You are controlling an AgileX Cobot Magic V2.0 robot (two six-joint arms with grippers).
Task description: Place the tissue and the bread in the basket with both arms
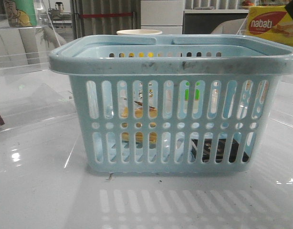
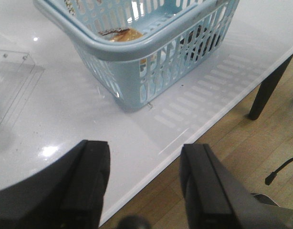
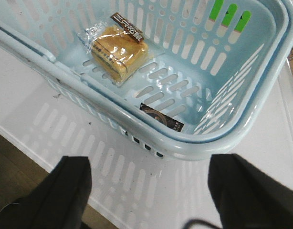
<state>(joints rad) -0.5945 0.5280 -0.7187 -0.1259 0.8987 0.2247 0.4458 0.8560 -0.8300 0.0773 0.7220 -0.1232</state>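
So both grippers are spread wide with nothing between the fingers. The left gripper (image 2: 144,183) hangs over the table's near edge, wooden floor showing below it, and the right gripper (image 3: 149,191) sits just outside the basket's rim over bare white tabletop. Neither touches anything.

The basket (image 1: 172,62) is pale blue plastic with slotted walls, a row of round holes halfway up and a wide rim smudged dark. From the right wrist camera the bread (image 3: 119,51) lies on the basket floor, golden-brown in a crinkly clear bag with a small dark label on top. The tissue (image 3: 162,117) is a flat dark pack, tucked against the near wall and mostly hidden under the rim. In the front view the bread is at about 9 o'clock from the basket's middle and the tissue at about 4 o'clock.

The table (image 1: 41,191) is glossy white and bare in front of the basket. A yellow-red nabati box (image 1: 273,24) sits behind at 2 o'clock.
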